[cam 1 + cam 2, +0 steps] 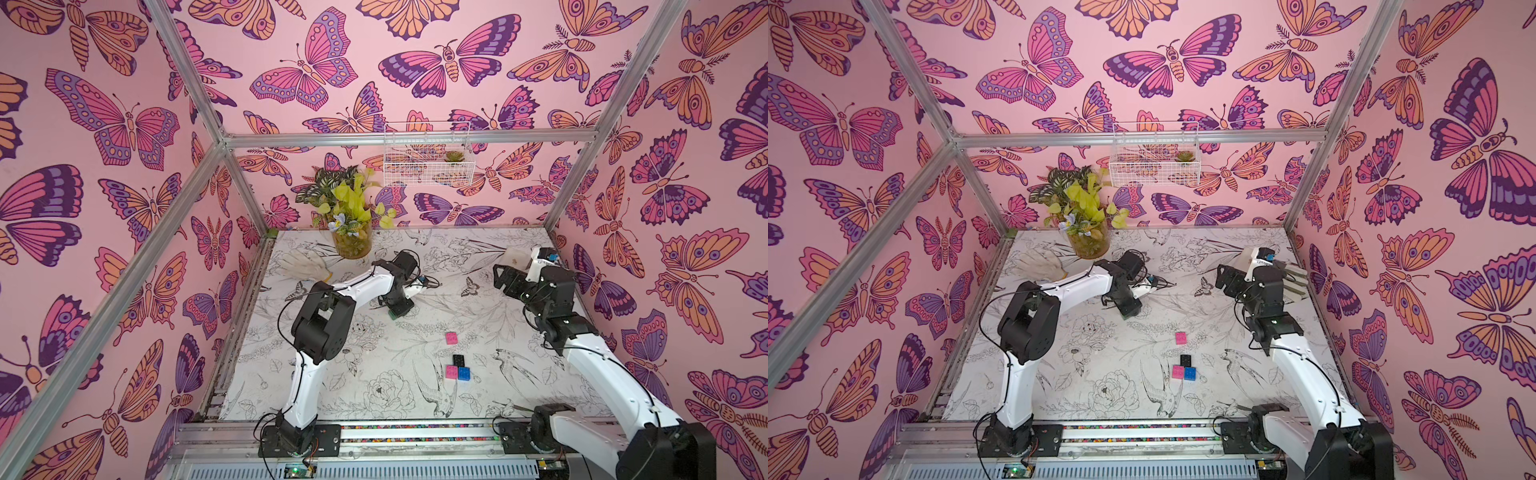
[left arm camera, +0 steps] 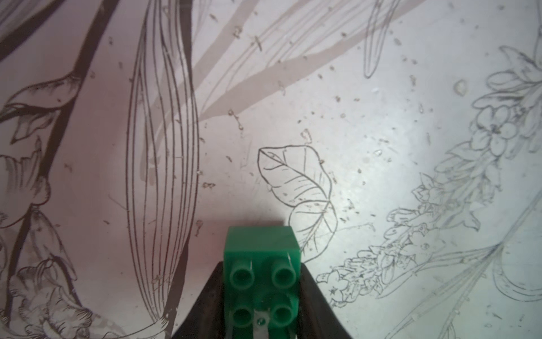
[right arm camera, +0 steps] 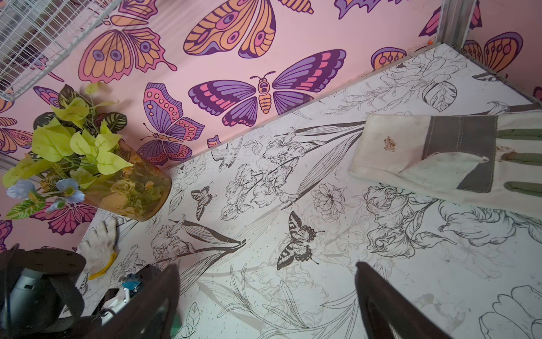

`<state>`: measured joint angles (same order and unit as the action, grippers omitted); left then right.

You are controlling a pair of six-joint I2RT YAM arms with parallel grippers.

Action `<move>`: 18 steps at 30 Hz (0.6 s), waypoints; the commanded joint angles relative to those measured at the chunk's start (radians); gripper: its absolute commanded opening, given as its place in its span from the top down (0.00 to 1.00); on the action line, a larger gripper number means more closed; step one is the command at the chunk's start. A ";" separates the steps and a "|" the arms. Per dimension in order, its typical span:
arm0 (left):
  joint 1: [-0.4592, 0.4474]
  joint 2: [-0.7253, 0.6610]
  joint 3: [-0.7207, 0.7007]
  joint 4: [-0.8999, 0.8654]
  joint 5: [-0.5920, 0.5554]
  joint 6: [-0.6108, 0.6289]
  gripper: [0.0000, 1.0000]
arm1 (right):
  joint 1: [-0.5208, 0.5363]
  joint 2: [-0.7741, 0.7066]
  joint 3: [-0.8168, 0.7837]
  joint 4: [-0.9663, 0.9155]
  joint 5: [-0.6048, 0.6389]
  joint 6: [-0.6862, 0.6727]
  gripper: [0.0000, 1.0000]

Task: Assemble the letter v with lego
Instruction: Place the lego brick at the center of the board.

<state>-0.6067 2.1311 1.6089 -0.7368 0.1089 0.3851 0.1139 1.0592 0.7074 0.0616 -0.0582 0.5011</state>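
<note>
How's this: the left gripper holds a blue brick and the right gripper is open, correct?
No, the brick in the left gripper is green, not blue; the left wrist view shows it. The right gripper is indeed open.

Green brick (image 2: 261, 249) is pinched btw the left gripper's (image 2: 262, 296) dark jaws. Its studs face the wrist cam, 2x2 of them showing, far end down by the table (image 1: 374, 399); can't tell if it touches. The other 4 lie studs-up. Lone pink brick (image 1: 451, 337) sits apart. Nearer the arm bases is a tight cluster: black brick (image 1: 458, 360) touching second pink brick (image 1: 451, 371) & blue brick (image 1: 464, 372), those 2 side by side.
</note>
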 commanded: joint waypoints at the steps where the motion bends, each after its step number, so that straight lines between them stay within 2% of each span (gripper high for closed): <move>1: -0.004 0.034 0.016 -0.034 0.021 0.022 0.64 | 0.008 -0.001 -0.001 0.014 -0.014 0.006 0.05; 2: -0.005 0.040 0.017 -0.033 0.011 0.020 0.58 | 0.007 -0.002 0.001 0.010 -0.011 0.002 0.05; 5: -0.007 0.052 0.019 -0.028 -0.026 0.017 0.52 | 0.007 -0.003 0.003 0.000 -0.006 0.000 0.04; 11: -0.007 0.032 0.033 -0.012 -0.025 -0.004 0.50 | 0.007 -0.004 0.003 -0.002 -0.015 -0.007 0.03; 18: -0.018 -0.128 0.035 0.024 -0.025 -0.041 0.45 | 0.008 -0.011 0.010 -0.039 0.006 -0.014 0.00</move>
<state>-0.6125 2.1204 1.6264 -0.7296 0.0853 0.3687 0.1143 1.0592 0.7074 0.0559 -0.0643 0.4973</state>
